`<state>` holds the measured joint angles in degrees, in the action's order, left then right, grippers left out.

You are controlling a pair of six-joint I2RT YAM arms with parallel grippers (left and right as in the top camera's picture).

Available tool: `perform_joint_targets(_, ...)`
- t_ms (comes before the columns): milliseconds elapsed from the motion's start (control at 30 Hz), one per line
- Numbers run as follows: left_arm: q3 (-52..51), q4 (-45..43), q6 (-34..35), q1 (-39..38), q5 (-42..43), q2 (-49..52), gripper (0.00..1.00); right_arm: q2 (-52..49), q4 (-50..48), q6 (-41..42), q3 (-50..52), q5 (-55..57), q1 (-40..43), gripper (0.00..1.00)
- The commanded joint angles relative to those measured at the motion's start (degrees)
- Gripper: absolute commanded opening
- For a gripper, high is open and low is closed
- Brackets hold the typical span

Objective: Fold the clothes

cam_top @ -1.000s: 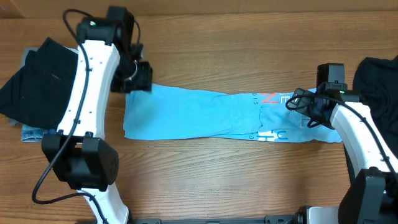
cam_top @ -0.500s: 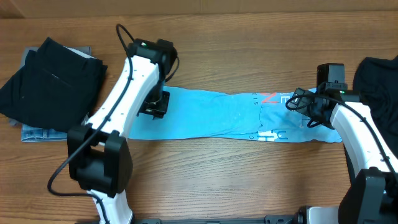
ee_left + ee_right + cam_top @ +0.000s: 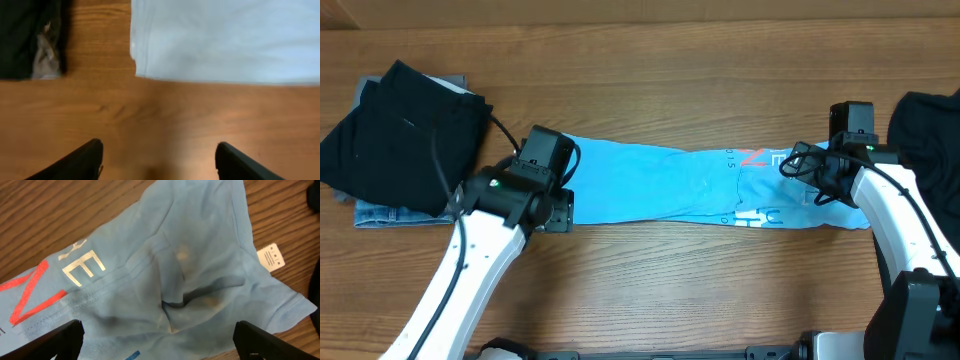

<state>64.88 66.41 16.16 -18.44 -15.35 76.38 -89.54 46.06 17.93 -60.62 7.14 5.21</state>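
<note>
Wooden tabletop (image 3: 670, 290) stretched under both my arms, and the light blue T-shirt (image 3: 650, 185) lay across its middle as one long narrow band, running from my left side to my right. By the look of it the lengthwise folding was done: no sleeves stuck out and both long edges ran fairly straight. What I judged was left was the crosswise part, bringing one end over toward the other, and then setting the bundle aside

My left gripper (image 3: 159, 162) hung just beside the band's near left corner, its fingers (image 3: 75, 162) spread wide with only bare wood between them. It held nothing, and the cloth's edge lay a little ahead of it. My right gripper (image 3: 157, 342) stood over the other end, by the white label (image 3: 270, 256) and the red and pale lettering (image 3: 55, 280). Its jaws were wide apart, with the rumpled cloth under them but not pinched

A pile of dark clothes (image 3: 405, 130) sat beyond the left end on something blue like denim (image 3: 380, 213), which I took for finished pieces. Another dark garment (image 3: 925, 120) lay at the far right edge, likely waiting its turn. So I reckoned this shirt was about halfway folded, with more of the job behind it
</note>
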Motion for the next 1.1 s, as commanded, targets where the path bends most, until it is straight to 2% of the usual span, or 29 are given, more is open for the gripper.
perform_joint_targets(0,-4.2,-7.8,-10.9,3.0,-0.2,2.9,0.75,0.2,-0.3,-0.2,0.0,0.8,0.2,1.00)
perform_joint_targets(200,-4.3,-13.3,-24.3,3.2,-1.3,9.2,0.70,0.2,-0.3,-0.2,0.0,0.8,0.2,1.00)
perform_joint_targets(500,-4.3,-14.5,-35.5,3.2,-4.7,20.4,0.70,0.2,-0.3,-0.2,0.0,0.8,0.2,1.00)
perform_joint_targets(533,-4.3,-15.2,-35.5,3.2,-5.1,21.1,0.93,0.2,-0.3,-0.2,0.0,0.8,0.2,1.00)
perform_joint_targets(567,-4.3,-16.0,-35.4,3.2,-5.7,21.7,0.95,0.2,-0.3,-0.2,0.0,0.8,0.2,1.00)
perform_joint_targets(600,-4.3,-16.5,-35.5,3.2,-5.7,22.1,0.93,0.2,-0.3,-0.2,0.0,0.8,0.2,1.00)
perform_joint_targets(667,-4.3,-17.5,-35.5,3.2,-5.6,22.7,0.81,0.2,-0.3,-0.2,0.0,0.8,0.2,1.00)
perform_joint_targets(867,-4.4,-20.0,-36.0,3.4,-5.6,23.0,0.66,0.2,-0.3,-0.2,0.0,0.8,0.2,1.00)
perform_joint_targets(967,-4.4,-20.5,-37.8,3.5,-5.6,23.0,0.44,0.2,-0.3,-0.2,0.0,0.8,0.2,1.00)
perform_joint_targets(1000,-4.4,-20.7,-37.9,3.5,-5.6,23.0,0.43,0.2,-0.3,-0.2,0.0,0.8,0.2,1.00)
perform_joint_targets(1067,-4.5,-21.2,-38.6,3.5,-5.6,23.0,0.47,0.2,-0.3,-0.2,0.0,0.8,0.2,1.00)
